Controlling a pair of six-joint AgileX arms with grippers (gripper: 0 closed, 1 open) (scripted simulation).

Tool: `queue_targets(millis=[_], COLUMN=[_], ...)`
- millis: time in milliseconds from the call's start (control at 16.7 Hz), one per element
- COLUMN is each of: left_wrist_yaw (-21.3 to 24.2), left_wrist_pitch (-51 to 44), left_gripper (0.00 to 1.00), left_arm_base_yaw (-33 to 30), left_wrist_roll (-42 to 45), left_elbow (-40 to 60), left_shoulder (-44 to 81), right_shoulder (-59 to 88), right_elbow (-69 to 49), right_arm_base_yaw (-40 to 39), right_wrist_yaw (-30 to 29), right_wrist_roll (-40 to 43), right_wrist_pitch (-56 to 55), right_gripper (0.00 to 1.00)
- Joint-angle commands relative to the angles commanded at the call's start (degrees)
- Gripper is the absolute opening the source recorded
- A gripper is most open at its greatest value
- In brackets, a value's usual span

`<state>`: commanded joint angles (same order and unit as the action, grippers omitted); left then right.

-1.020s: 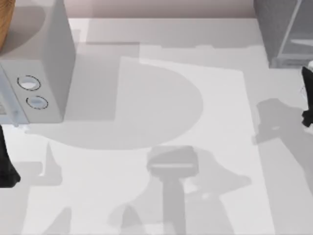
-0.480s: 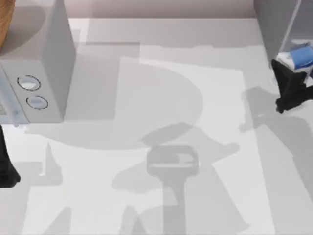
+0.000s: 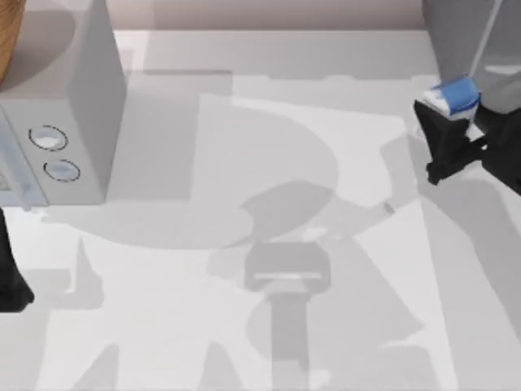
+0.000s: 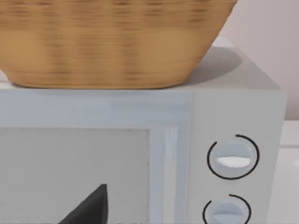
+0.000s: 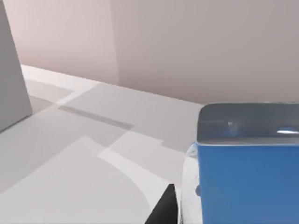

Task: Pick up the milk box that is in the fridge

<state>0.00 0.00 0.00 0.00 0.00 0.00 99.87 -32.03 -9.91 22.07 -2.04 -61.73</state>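
Milk box [image 3: 453, 98] seemingly just left of fridge [image 3: 456, 32].

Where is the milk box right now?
The milk box is at the top view's right side, held in the right gripper just outside the fridge, above the table.

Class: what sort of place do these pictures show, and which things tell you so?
Probably a simulated kitchen worktop: a fridge at the table's right, a knobbed microwave-like box with a wicker basket on top, and a milk box in the right gripper.
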Motion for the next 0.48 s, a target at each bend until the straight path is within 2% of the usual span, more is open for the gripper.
queue_targets(millis=[480], left_wrist_yaw=[0.00], left_wrist_pitch=[0.00], left_gripper=[1.00], left_arm_base_yaw=[0.00], left_wrist_roll=[0.00], left_elbow=[0.00], left_shoulder=[0.00], right_shoulder=[15.41], right_elbow=[-6.97], right_arm_base_yaw=[-0.02], right_wrist_yaw=[4.98], right_wrist_roll=[0.01], right_wrist_pitch=[-10.91], right_gripper=[0.00])
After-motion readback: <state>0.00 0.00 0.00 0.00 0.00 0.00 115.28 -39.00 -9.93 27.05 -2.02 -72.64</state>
